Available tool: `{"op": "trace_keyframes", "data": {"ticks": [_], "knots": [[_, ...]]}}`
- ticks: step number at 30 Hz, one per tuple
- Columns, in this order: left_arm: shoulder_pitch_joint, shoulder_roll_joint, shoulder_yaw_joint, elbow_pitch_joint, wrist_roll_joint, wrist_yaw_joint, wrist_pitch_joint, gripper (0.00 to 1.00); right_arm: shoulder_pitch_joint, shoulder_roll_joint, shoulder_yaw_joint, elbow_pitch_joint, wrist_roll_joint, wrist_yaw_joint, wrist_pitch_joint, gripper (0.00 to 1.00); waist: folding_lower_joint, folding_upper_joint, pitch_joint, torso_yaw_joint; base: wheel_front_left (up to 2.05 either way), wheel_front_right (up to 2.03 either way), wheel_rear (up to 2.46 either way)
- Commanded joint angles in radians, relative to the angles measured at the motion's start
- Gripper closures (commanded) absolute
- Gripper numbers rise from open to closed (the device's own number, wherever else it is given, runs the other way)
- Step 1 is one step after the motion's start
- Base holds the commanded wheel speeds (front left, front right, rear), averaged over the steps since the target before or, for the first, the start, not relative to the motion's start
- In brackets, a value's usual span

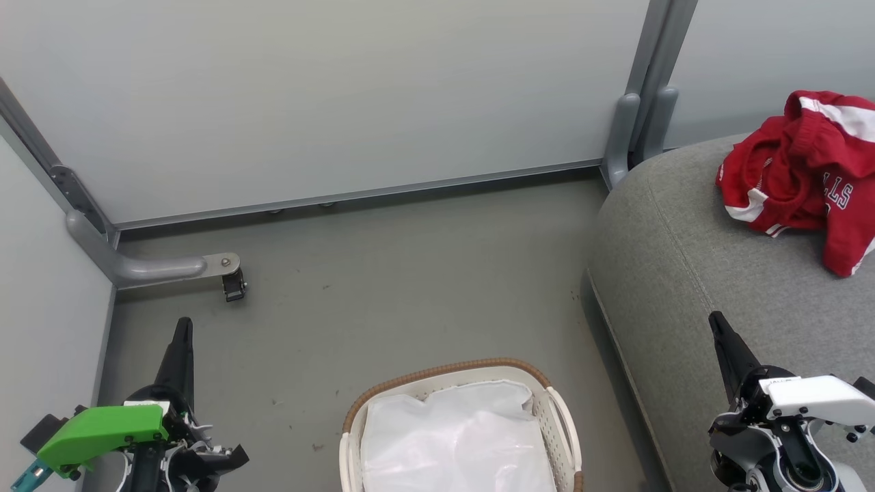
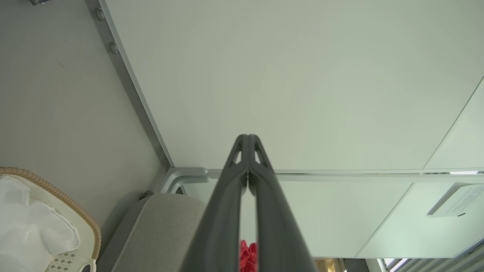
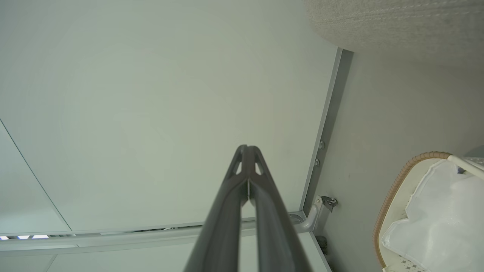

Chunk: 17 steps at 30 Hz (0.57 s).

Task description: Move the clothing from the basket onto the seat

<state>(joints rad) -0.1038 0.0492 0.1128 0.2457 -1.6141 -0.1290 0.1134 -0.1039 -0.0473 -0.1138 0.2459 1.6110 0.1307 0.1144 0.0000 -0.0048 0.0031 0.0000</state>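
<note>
Bright red striped clothing (image 1: 800, 178) lies heaped on the far-right grey fabric seat (image 1: 683, 287), near white perforated basket (image 1: 437, 372) holds just lining (image 1: 458, 437), so left pincer (image 1: 183, 333) and right pincer (image 1: 718, 326) sit closed, empty.

Clothing (image 1: 786, 164) red, white stripes; seat (image 1: 683, 287) grey woven; basket (image 1: 555, 430) white, brown rim.

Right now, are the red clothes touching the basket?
Apart. The head view shows the clothing lying up on the seat, with bare floor between it and the basket.
</note>
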Motion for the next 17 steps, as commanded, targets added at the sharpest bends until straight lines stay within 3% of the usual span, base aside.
{"op": "trace_keyframes", "data": {"ticks": [1,17], "knots": [[-0.01,0.004,0.003,-0.002,0.002,-0.003,0.004,1.0,-0.008,-0.006,-0.002,-0.003,0.004,0.0,0.003,1.0,0.0,0.0048,0.0,0.0,0.0,0.0,0.0],[-0.01,0.003,0.003,-0.002,0.003,-0.003,0.005,1.0,-0.008,-0.006,-0.002,-0.003,0.004,0.0,0.003,1.0,0.0,0.0048,0.0,0.0,0.0,0.0,0.0]]}}
